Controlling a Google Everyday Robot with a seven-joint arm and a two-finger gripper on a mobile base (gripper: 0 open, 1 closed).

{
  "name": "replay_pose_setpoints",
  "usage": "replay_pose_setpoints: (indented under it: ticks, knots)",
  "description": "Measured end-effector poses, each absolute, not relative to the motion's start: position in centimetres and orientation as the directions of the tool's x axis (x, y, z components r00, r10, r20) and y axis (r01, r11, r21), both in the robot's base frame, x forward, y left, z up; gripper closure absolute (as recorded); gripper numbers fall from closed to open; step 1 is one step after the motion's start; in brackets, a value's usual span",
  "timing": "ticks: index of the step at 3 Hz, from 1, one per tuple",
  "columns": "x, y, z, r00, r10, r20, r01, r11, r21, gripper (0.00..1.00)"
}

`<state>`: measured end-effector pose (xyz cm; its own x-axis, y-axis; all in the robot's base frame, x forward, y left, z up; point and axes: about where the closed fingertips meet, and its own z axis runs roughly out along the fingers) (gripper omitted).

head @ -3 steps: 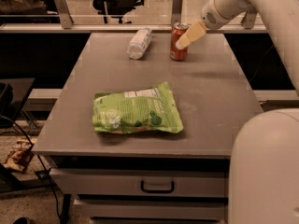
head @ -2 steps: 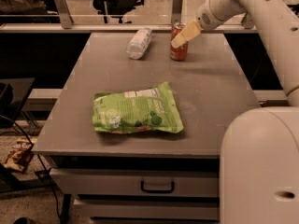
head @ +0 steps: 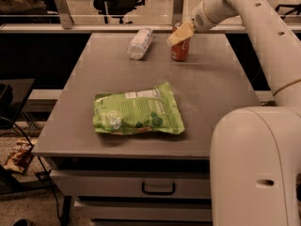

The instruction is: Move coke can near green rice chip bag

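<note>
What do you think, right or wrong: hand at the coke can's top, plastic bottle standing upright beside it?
One thing's wrong. The camera view shows the plastic bottle lying on its side beside the coke can. The hand is at the can's top.

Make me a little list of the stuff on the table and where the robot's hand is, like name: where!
gripper: at the top of the coke can, far side of the table
coke can: standing upright near the far edge
plastic bottle: lying on its side, left of the can, not touching it
green rice chip bag: lying flat near the front edge
can and bag: far apart, so the job is not done
</note>
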<state>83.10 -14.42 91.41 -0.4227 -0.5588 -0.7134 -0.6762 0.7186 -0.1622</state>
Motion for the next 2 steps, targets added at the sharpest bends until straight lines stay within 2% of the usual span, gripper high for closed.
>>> replay_pose_setpoints:
  ticks: [2]
  knots:
    - [83.01, -13.65, 91.20, -0.429, -0.550, -0.717, -0.694, 0.709, -0.129, 0.62]
